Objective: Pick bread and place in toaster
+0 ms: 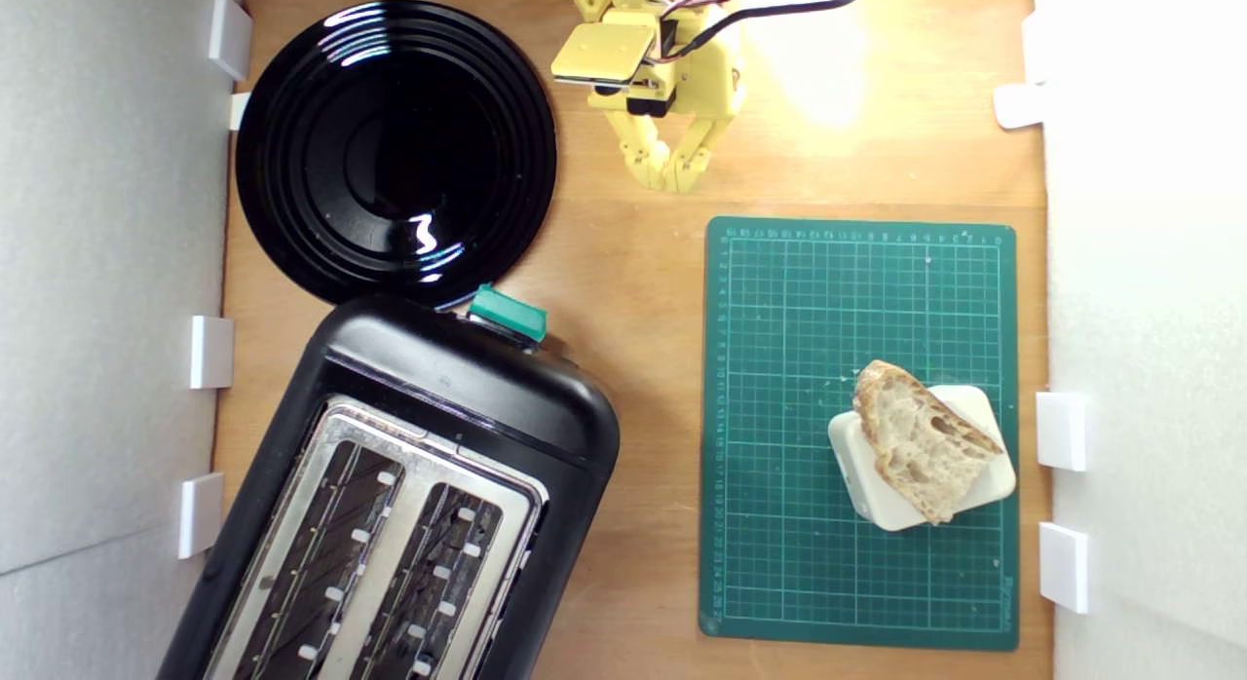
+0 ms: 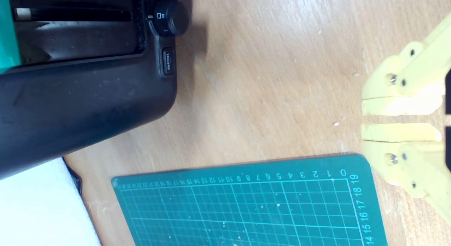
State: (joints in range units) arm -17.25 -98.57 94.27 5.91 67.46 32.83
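- The toaster (image 1: 409, 495) stands at the lower part of the exterior view's left, set at an angle, with both slots showing nothing inside and its green lever (image 1: 507, 313) at the upper end.
- The black plate (image 1: 395, 149) lies just above it, its rim meeting the toaster by the lever.
- The gripper (image 1: 670, 178) hangs over bare table (image 1: 633, 300) at top centre; its yellow fingers (image 2: 398, 106) are nearly together with a thin gap, holding nothing.
- The green mat (image 1: 779, 368) lies on the exterior view's right.
- The bread (image 1: 921, 441) rests on a white block (image 1: 979, 485) at the mat's lower right, well apart from the gripper and the toaster.
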